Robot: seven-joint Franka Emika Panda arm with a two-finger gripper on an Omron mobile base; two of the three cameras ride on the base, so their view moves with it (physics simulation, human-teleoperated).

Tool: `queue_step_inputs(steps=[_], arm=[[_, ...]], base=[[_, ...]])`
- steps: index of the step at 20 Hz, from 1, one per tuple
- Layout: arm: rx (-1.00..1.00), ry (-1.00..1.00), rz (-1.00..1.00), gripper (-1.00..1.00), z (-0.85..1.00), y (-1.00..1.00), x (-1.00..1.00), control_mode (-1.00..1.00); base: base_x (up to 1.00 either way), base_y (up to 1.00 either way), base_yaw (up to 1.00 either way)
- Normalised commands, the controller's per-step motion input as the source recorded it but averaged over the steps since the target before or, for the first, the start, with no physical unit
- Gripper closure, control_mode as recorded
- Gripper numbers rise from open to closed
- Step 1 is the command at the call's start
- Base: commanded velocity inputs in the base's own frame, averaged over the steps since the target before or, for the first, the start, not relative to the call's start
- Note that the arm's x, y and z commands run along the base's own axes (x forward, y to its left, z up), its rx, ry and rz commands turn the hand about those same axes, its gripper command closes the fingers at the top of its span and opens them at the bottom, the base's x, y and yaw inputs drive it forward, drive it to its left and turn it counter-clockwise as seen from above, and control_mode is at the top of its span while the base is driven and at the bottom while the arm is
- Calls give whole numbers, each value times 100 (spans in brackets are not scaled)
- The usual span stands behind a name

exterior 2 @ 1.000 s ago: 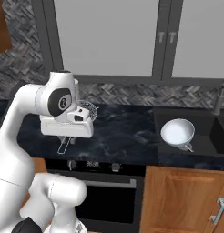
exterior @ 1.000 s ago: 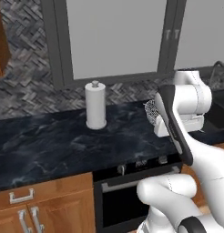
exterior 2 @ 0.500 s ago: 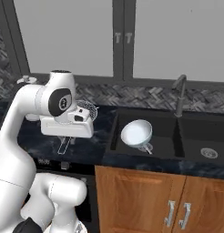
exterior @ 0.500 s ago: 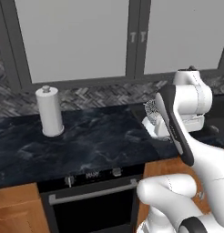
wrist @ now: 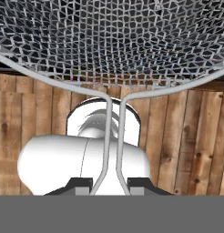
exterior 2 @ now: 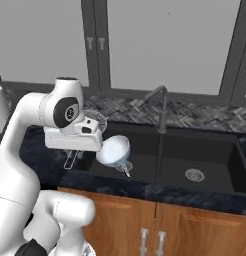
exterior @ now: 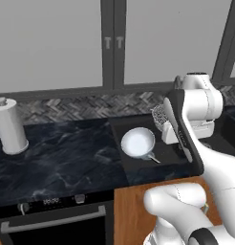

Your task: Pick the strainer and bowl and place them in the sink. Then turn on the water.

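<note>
**Hand view: strainer carried by its handle**

Hand view has the gripper [wrist: 110, 185] closed on the strainer [wrist: 112, 45] handle, mesh basket just beyond the fingertips, likely kept high for carrying to the sink [exterior 2: 215, 155]. Beyond the fingers, the wooden floor shows.

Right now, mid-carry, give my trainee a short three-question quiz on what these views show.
1. True or false: the gripper is shut on the handle of the strainer.
2. Where does the bowl show in the left base view? A) on the stove B) in the sink, left basin C) on the paper towel roll
3. Fill in: no stream falls from the faucet, so the water is ____.

Key: 1 true; 2 B; 3 off
</note>
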Motion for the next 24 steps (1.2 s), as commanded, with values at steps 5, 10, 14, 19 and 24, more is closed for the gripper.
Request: queue_step_inputs(steps=[5, 10, 14, 19, 24], arm=[[0, 0, 0, 100, 0, 0, 0, 100], [0, 0, 0, 100, 0, 0, 0, 100], [0, 0, 0, 100, 0, 0, 0, 100], [0, 0, 0, 100, 0, 0, 0, 100], [0, 0, 0, 100, 0, 0, 0, 100]], base=[[21, -66, 6], [0, -54, 0], [2, -51, 0], [9, -62, 0], [7, -66, 0]])
